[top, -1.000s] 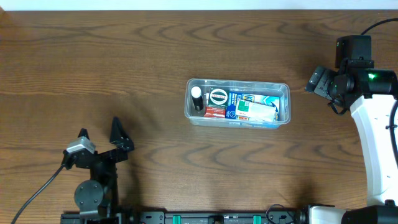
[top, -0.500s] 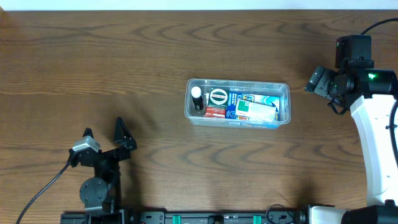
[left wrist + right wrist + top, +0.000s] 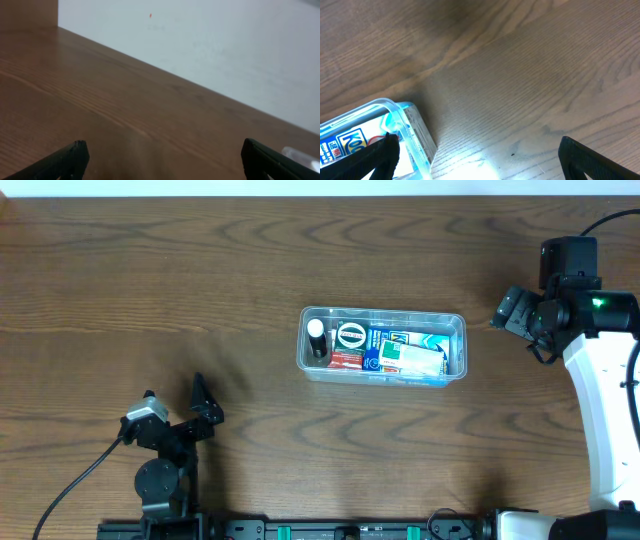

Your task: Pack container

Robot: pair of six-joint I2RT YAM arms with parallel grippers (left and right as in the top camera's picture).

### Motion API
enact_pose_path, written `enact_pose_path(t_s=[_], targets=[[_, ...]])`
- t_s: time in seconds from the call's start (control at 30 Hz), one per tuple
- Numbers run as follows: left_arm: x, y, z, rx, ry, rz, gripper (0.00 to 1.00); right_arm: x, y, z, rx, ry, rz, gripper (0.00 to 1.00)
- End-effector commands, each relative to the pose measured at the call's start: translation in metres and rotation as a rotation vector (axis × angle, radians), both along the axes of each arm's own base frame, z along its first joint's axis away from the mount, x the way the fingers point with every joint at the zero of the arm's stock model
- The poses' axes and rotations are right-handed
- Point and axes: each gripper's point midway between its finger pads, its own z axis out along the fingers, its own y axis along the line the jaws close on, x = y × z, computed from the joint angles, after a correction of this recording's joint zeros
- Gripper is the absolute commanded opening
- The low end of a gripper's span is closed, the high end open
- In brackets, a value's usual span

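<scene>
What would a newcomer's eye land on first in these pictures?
The clear plastic rectangular container at the middle of the dark wood-grain table stands out, packed with blue printed packets and a round black-and-white disc. Next come the two arms, both apart from it: the left gripper open near the front-left edge, and the right gripper open just right of the container.
</scene>
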Motion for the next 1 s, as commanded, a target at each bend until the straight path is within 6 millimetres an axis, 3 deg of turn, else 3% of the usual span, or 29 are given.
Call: enact_pose_path(t_s=[0.0, 0.97], targets=[[-0.0023, 0.0000, -0.0182, 0.067, 0.080, -0.010, 0.98, 0.0007, -0.0036, 0.0069, -0.007, -0.019, -0.010, 0.99], [-0.0021, -0.0007, -0.0188, 0.087, 0.086, -0.017, 0.98, 0.0007, -0.0036, 0.0069, -0.007, -0.019, -0.010, 0.99]])
